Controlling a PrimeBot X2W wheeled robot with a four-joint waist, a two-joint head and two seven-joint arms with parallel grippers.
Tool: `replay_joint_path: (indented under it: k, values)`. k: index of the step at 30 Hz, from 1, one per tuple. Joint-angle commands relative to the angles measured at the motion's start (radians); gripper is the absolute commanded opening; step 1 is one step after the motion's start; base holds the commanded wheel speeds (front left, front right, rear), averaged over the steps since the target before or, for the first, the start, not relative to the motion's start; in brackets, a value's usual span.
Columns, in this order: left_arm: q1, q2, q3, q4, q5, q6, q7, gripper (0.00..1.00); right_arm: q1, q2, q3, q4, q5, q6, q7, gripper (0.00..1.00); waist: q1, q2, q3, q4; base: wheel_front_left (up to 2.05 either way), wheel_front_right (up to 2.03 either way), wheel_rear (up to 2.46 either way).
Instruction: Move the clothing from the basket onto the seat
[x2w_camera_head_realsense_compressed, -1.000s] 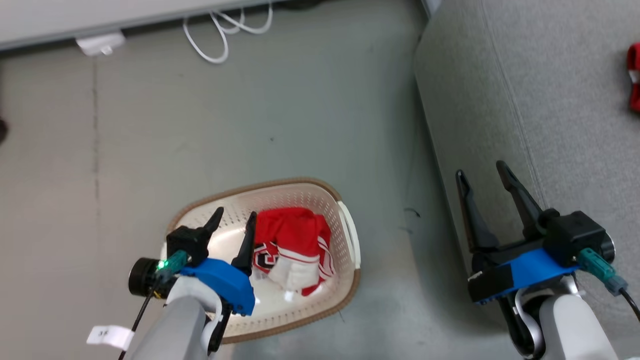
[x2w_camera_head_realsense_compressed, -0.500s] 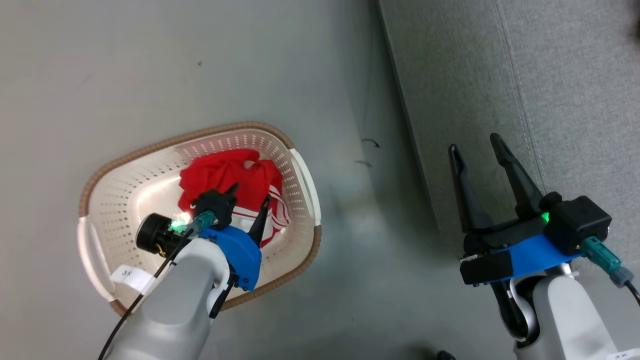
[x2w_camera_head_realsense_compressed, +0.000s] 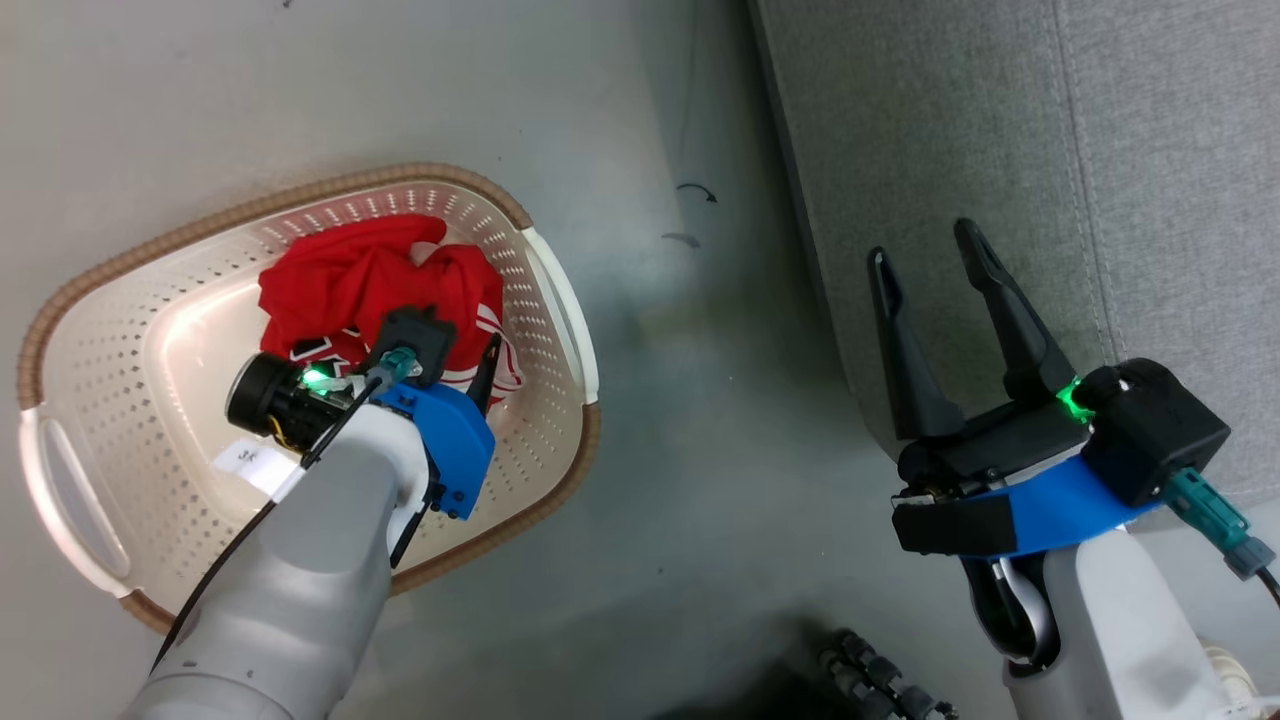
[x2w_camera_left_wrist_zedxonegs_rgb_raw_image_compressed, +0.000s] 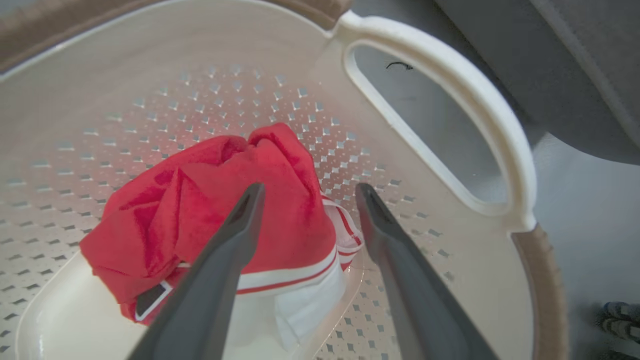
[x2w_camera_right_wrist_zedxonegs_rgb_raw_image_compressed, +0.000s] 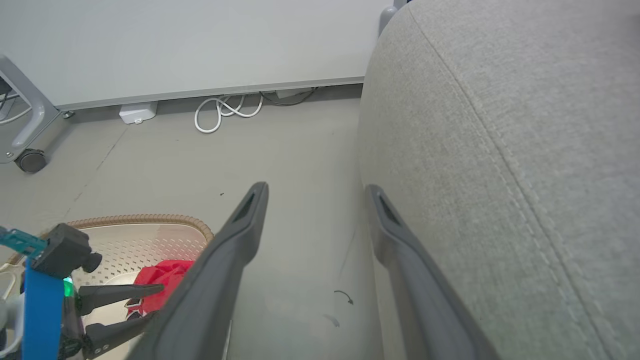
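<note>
The grey seat takes up the upper right of the head view, its rounded front edge running down beside a strip of bare floor. At the left of that view the basket stands on the floor, well apart from the seat. The clothing lies inside it as one crumpled red heap toward the basket's upper right wall. Plain red fabric sits on top, with white-striped trim showing underneath.

The step in hand appears to be the reach for the clothing, and nothing is gripped yet. The left hand is down inside the basket with its fingers spread. In the left wrist view one finger crosses in front of the red heap and the other stands over the perforated wall beside the white trim. Whether either tip touches the cloth cannot be told. The right hand hangs at the right of the head view against the seat's front edge, fingers spread and empty.

The next move likely calls for the left hand to sink until a good fold of cloth lies between its fingers, then close. It would then lift high enough to clear the rim and the white handle before swinging toward the seat. Loose fabric may trail or leave the second garment behind.
</note>
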Motion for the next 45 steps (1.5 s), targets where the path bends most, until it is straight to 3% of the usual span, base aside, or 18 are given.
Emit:
replay_joint_path:
  k: [1, 15, 20, 21, 22, 38, 45]
  values:
    - [-0.024, -0.001, -0.002, 0.012, 0.004, 0.01, 0.002, 1.0, -0.018, 0.001, 0.005, -0.011, 0.01, 0.0, -0.009, 1.0, -0.0002, 0.0, 0.021, -0.009, 0.0, 0.0, 0.0]
    - [-0.088, -0.015, -0.032, 0.088, 0.038, 0.189, 0.052, 1.0, 0.025, 0.001, 0.015, -0.044, 0.015, 0.0, -0.031, 1.0, -0.0002, 0.0, 0.08, -0.021, 0.0, 0.0, 0.0]
    - [-0.085, -0.007, -0.045, 0.094, 0.042, 0.205, 0.059, 1.0, 0.027, 0.001, 0.022, -0.043, 0.02, 0.0, -0.032, 1.0, -0.0002, 0.0, 0.086, -0.022, 0.0, 0.0, 0.0]
    - [-0.086, -0.004, -0.046, 0.095, 0.041, 0.204, 0.059, 0.45, 0.026, 0.001, 0.023, -0.043, 0.022, 0.0, -0.033, 1.0, -0.0002, 0.0, 0.087, -0.022, 0.0, 0.0, 0.0]
    - [-0.086, 0.0, -0.049, 0.098, 0.038, 0.192, 0.069, 0.0, 0.024, 0.001, 0.026, -0.04, 0.024, 0.0, -0.034, 1.0, -0.0002, 0.0, 0.088, -0.022, 0.0, 0.0, 0.0]
    - [-0.107, 0.043, -0.04, 0.103, -0.001, 0.137, 0.05, 0.0, -0.026, 0.001, 0.054, -0.016, 0.039, 0.0, -0.034, 1.0, -0.0002, 0.0, 0.091, -0.04, 0.0, 0.0, 0.0]
    - [-0.082, 0.029, -0.025, 0.104, -0.034, 0.117, 0.027, 0.0, -0.054, 0.001, 0.064, 0.007, 0.038, 0.0, -0.034, 1.0, -0.0002, 0.0, 0.018, -0.019, 0.0, 0.0, 0.0]
